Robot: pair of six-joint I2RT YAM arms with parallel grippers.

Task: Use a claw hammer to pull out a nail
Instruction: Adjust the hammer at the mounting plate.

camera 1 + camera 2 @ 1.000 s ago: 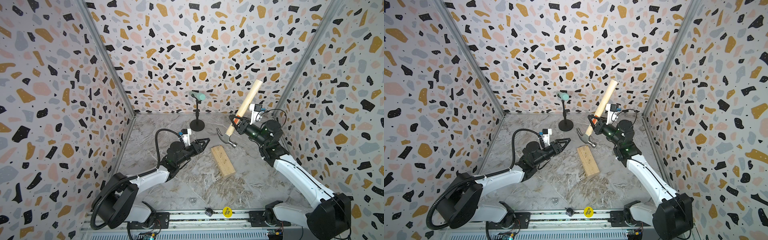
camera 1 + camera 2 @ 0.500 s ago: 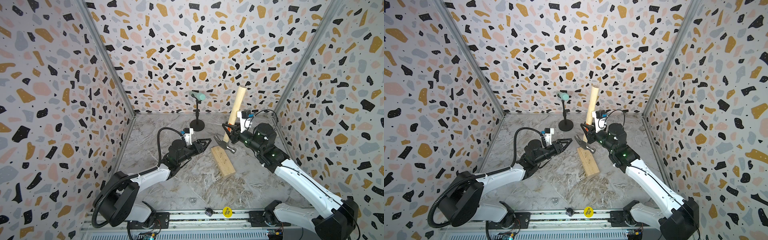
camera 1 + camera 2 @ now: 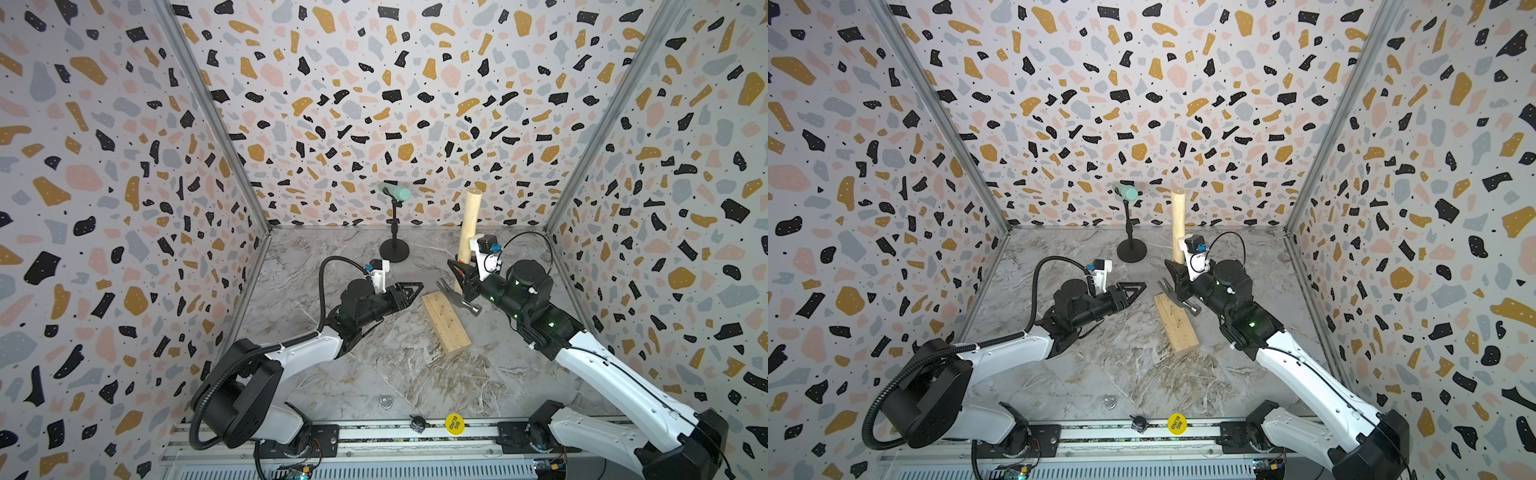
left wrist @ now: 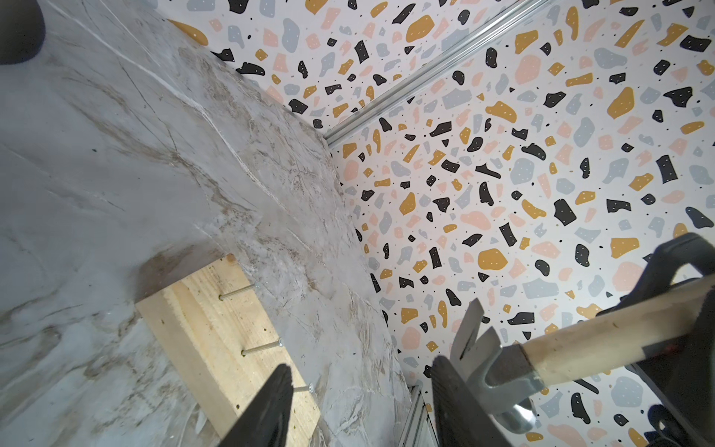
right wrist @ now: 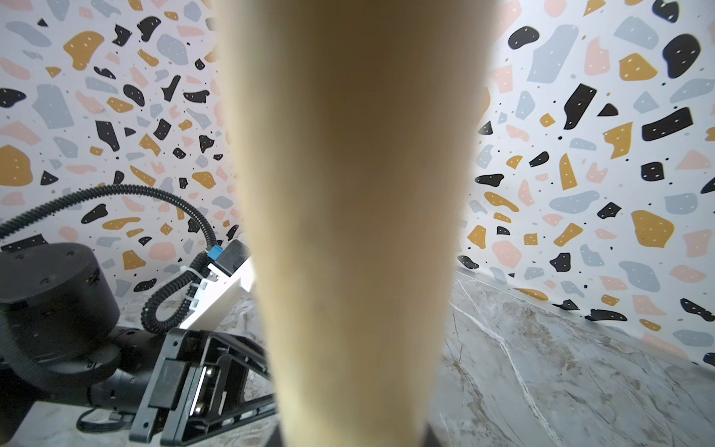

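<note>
The marble-patterned tabletop (image 3: 374, 365) carries everything, and the left arm (image 3: 299, 349) and right arm (image 3: 602, 365) both reach in over it toward the middle. The claw hammer (image 3: 468, 226) is held off the table with its pale handle nearly upright and its steel head low, claw pointing toward the left arm's side. I judge this lets the fork come down and slide under a nail head while the long handle stays free above as a lever. Beneath the head lies the wooden block (image 3: 446, 328), flat on the table and angled, its far end just under the claw; the left wrist view shows the head clear of it. A small microphone stand (image 3: 394, 245) stands at the back, well apart from the work. The right gripper (image 3: 462, 277) is pinched tight on the handle just above the head, a low hold that should give fine aim. The left gripper (image 4: 360, 410) hovers just beside the block's far end, fingers spread with nothing between them, probably ready to steady the block. Three nails (image 4: 263, 347) stick up from the block. The nail (image 4: 238, 291) nearest the far end seems the likeliest target, though I cannot tell which is meant, and none is hooked yet.
</note>
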